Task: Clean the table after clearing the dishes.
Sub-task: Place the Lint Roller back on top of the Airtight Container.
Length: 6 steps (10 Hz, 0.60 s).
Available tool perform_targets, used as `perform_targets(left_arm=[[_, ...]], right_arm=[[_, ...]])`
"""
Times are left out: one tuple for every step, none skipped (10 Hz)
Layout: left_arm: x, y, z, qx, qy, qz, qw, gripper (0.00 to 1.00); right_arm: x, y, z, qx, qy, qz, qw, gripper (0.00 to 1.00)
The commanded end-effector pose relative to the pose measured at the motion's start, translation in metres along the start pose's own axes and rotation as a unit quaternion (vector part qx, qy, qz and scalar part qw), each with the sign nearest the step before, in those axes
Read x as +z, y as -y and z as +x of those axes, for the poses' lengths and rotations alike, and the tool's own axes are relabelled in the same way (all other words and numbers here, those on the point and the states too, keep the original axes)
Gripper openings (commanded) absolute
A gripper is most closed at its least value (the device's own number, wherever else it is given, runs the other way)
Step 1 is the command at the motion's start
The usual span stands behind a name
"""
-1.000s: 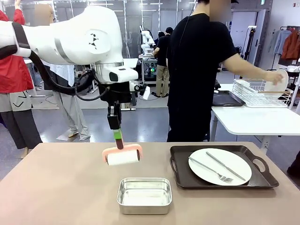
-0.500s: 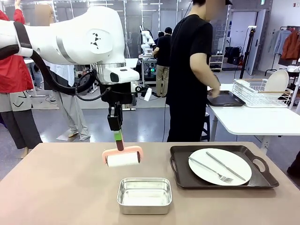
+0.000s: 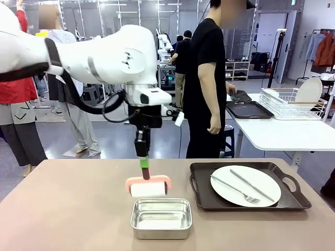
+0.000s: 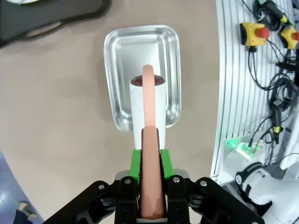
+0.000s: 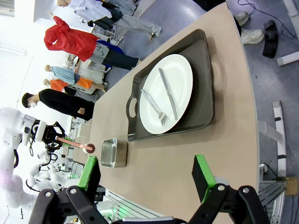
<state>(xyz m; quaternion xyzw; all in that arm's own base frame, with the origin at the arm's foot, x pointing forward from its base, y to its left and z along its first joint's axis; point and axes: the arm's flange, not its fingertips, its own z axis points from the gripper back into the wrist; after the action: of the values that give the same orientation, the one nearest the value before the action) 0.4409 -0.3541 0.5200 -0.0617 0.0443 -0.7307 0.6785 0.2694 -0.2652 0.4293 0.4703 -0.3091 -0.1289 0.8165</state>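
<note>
Left gripper (image 3: 144,163) is clamped tight on the pink handle of the white roller (image 3: 148,189), holding it at centre frame over one end of the steel pan (image 3: 161,218) on the beige table (image 3: 63,209). Lower right in the front view, the white plate (image 3: 246,187) with fork and knife sits on its dark tray (image 3: 201,201). The right gripper (image 5: 145,171) has its jaws wide apart, holding nothing.

White arm (image 3: 104,52), black tool (image 3: 144,162) (green pads (image 4: 136,163))
</note>
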Motion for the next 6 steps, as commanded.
perform_targets(left_arm=[[-0.006, -0.015, 0.017, -0.004, -0.026, -0.032, 0.999, 0.21], [-0.015, -0.022, 0.024, -0.006, -0.026, -0.044, 0.999, 0.21], [-0.024, -0.029, 0.031, -0.006, -0.038, -0.051, 0.998, 0.21], [-0.031, -0.036, 0.037, -0.005, -0.046, -0.054, 0.997, 0.21], [-0.040, -0.045, 0.040, 0.005, -0.056, -0.058, 0.997, 0.21], [-0.046, -0.051, 0.041, 0.013, -0.056, -0.065, 0.996, 0.21]], right_arm=[[0.003, -0.002, -0.002, 0.003, 0.003, 0.005, 1.000, 1.00], [0.003, -0.002, -0.002, 0.003, 0.003, 0.005, 1.000, 1.00], [0.003, -0.002, -0.002, 0.003, 0.003, 0.005, 1.000, 1.00], [0.003, -0.002, -0.002, 0.003, 0.003, 0.005, 1.000, 1.00], [0.003, -0.002, -0.002, 0.003, 0.003, 0.005, 1.000, 1.00], [0.003, -0.002, -0.002, 0.003, 0.003, 0.005, 1.000, 1.00]])
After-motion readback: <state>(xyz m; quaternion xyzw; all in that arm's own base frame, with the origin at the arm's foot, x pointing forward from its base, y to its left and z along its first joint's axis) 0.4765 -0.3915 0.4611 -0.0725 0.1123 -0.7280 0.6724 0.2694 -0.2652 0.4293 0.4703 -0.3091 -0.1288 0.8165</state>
